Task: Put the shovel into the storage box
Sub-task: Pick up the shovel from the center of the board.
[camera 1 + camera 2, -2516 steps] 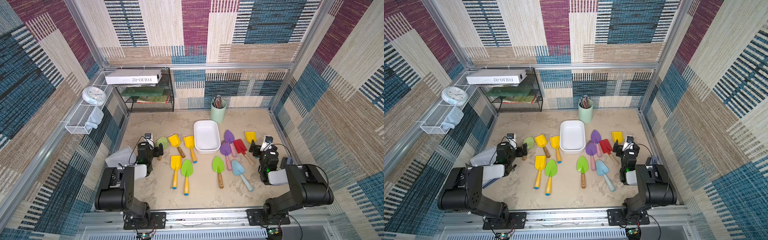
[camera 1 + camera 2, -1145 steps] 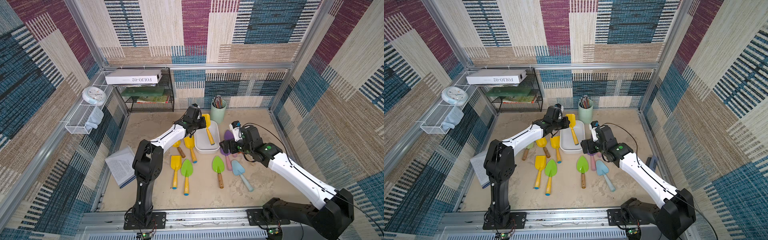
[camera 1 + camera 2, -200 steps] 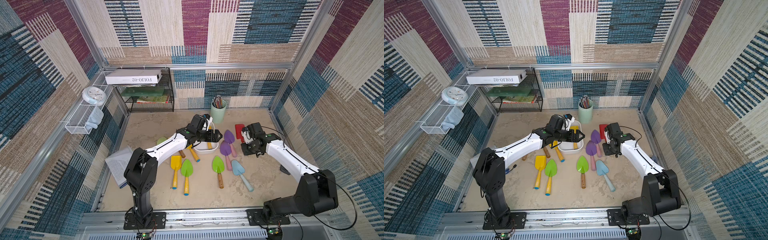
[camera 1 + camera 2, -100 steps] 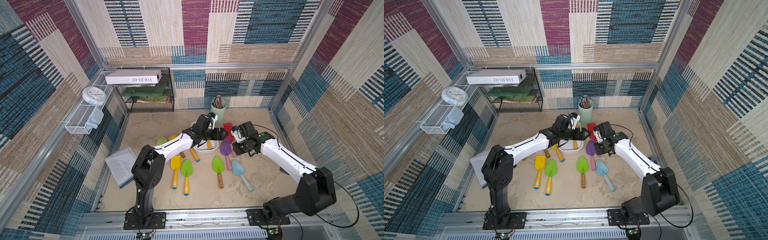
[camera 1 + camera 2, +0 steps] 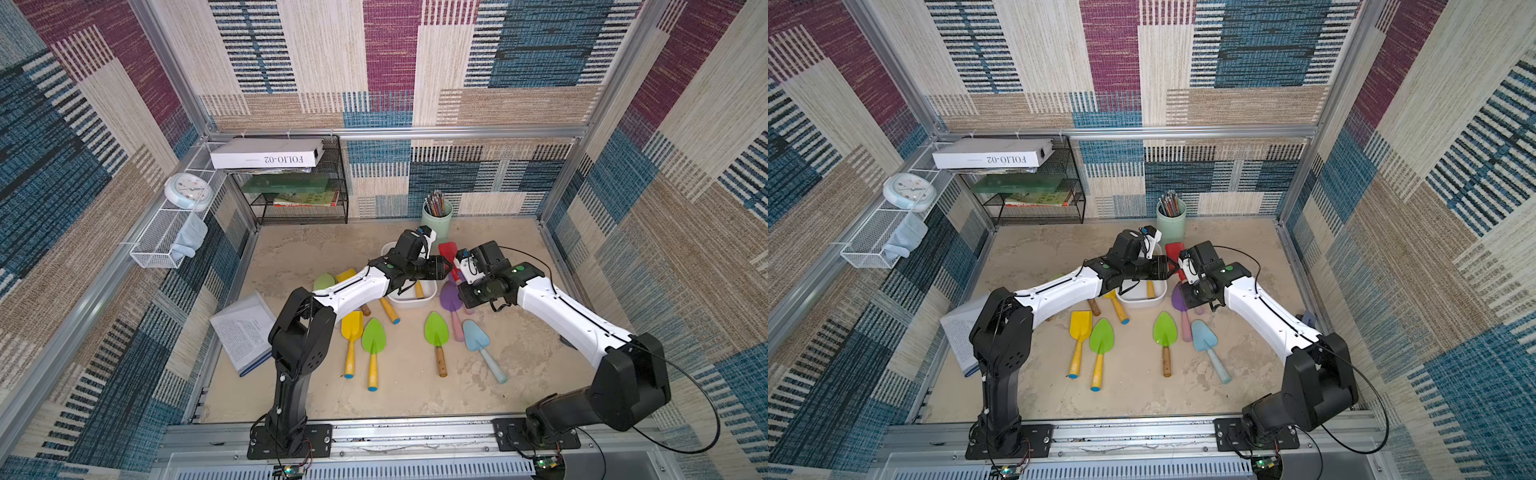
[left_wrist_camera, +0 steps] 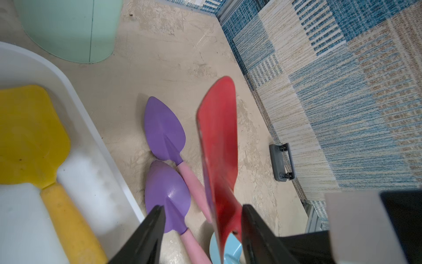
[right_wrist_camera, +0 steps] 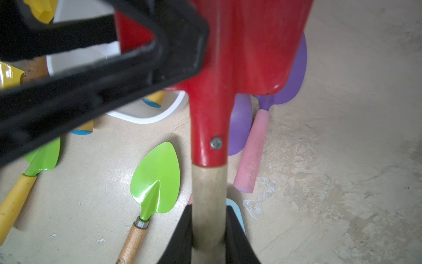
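Note:
The red shovel (image 5: 449, 252) (image 5: 1174, 250) with a pale wooden handle (image 7: 209, 194) hangs above the floor beside the white storage box (image 5: 409, 303) (image 5: 1142, 303). My right gripper (image 7: 209, 209) (image 5: 462, 277) is shut on that handle. My left gripper (image 6: 203, 208) (image 5: 446, 266) straddles the red blade (image 6: 219, 141) near its neck, jaws apart. One finger (image 6: 251, 219) touches the blade and the other stands clear. A yellow shovel (image 6: 27, 128) lies inside the box (image 6: 80, 102).
Two purple shovels (image 6: 164, 130) (image 5: 451, 297), green (image 7: 157, 176), light-blue (image 5: 473, 336) and yellow (image 5: 352, 326) shovels lie on the floor around the box. A mint pencil cup (image 5: 436, 220) stands behind it. An open book (image 5: 245, 332) lies left, a grey hole punch (image 6: 280, 162) by the right wall.
My right arm has carried the red shovel left toward the box. My left gripper has reached over to the blade and its jaws have narrowed around it.

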